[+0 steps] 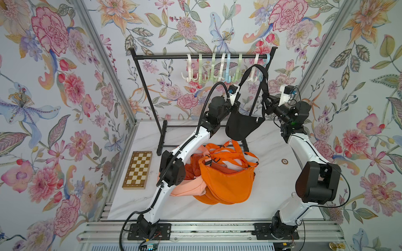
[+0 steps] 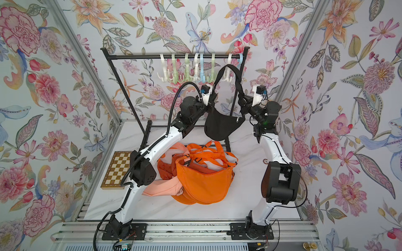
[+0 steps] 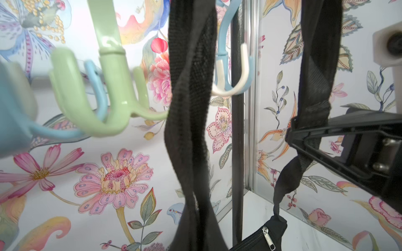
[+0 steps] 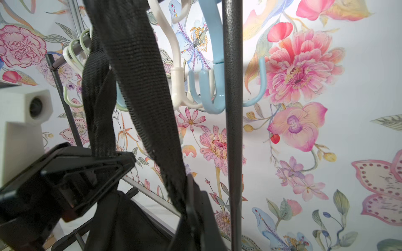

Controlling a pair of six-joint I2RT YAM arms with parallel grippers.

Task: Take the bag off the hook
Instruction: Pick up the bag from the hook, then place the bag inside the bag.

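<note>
Top view: the orange bag [image 1: 226, 182] gapes on the table [image 1: 272, 178], its contents unclear. The black bag [image 1: 239, 128] hangs above the table, below the white hook [image 1: 253, 77]. I cannot tell whether its strap [image 1: 260, 67] is caught there.

Left wrist: the zipper pull [image 3: 268, 236] sits at the bag's strap end, and my right pincer [image 3: 292, 133] is clamped on the strap.

Right wrist: my left pincer [image 4: 128, 159] is clamped on the twisted strap.

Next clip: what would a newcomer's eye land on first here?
A black bag dangles in front of the rack, both the left gripper and the right gripper shut on its strap, whose loop reaches up by the pastel hooks. Nearer the arms' bases, a heap of orange bags sprawls on the white table.
</note>
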